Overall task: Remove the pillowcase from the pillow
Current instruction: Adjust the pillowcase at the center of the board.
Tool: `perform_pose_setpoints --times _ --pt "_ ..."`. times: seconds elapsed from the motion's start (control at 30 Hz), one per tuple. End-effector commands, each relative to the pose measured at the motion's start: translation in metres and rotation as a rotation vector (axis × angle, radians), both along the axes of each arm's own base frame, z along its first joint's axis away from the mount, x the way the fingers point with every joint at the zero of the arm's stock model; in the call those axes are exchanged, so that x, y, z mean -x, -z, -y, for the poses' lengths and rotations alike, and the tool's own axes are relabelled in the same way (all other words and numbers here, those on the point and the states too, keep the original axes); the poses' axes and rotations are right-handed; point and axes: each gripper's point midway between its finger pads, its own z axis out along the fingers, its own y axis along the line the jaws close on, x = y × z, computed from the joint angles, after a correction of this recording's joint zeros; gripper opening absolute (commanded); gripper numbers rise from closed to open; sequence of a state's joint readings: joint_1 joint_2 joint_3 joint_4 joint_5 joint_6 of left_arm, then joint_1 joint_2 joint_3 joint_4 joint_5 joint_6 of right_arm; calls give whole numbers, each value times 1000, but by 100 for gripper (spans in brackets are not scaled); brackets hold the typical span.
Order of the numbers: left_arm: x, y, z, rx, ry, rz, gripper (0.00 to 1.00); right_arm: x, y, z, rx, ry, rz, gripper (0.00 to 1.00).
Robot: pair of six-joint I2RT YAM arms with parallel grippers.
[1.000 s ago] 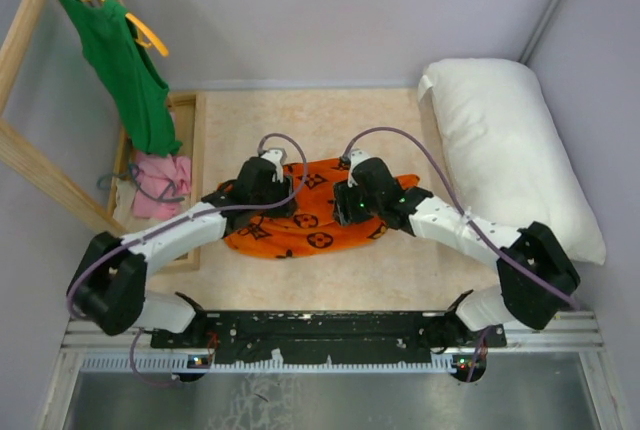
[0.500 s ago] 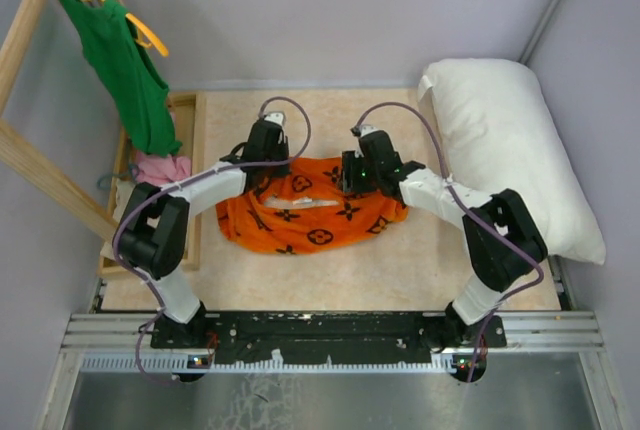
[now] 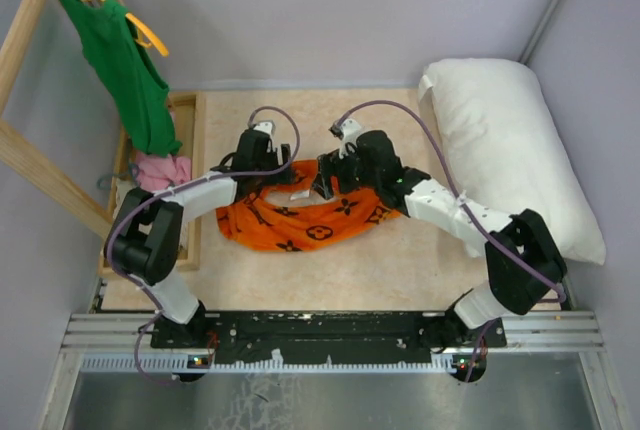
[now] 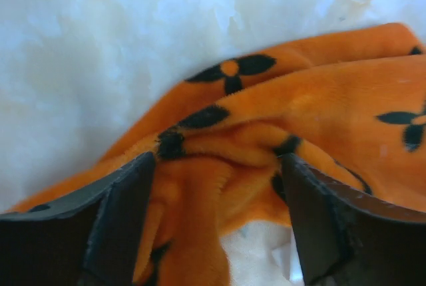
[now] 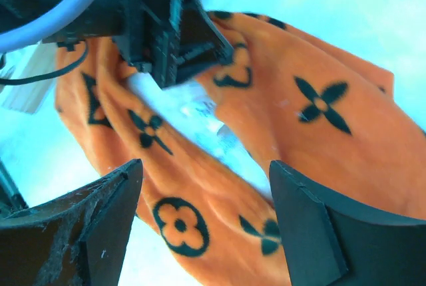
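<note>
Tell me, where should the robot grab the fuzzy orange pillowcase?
Probably the bunched ridge along the far edge of the fuzzy orange flower-printed pillowcase, coming down from above. Elsewhere it lies flatter; there it humps up, and the left fingers stand either side of it.

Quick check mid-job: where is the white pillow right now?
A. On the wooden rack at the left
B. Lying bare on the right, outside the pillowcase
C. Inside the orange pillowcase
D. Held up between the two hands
B: the pillow lies uncovered along the right side, while the orange pillowcase sits crumpled in the middle on its own.
</note>
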State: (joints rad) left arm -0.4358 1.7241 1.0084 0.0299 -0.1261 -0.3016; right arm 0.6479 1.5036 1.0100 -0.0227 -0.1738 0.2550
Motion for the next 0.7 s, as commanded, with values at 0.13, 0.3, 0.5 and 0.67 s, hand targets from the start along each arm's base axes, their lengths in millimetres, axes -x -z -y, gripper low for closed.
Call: perform_pose_setpoints --times 0.13,0.3,0.5,0.67 --pt "17 -70 -11 121 -6 106 100 28 3 -42 -41 -430 12 70" --pt "29 -84 -53 132 -126 118 100 33 43 -55 8 -526 -97 64" --pt "48 -87 -85 155 -202 136 100 30 67 -72 56 -561 -122 65" --pt "56 -87 -92 146 -222 136 100 34 81 -76 81 -587 -158 65"
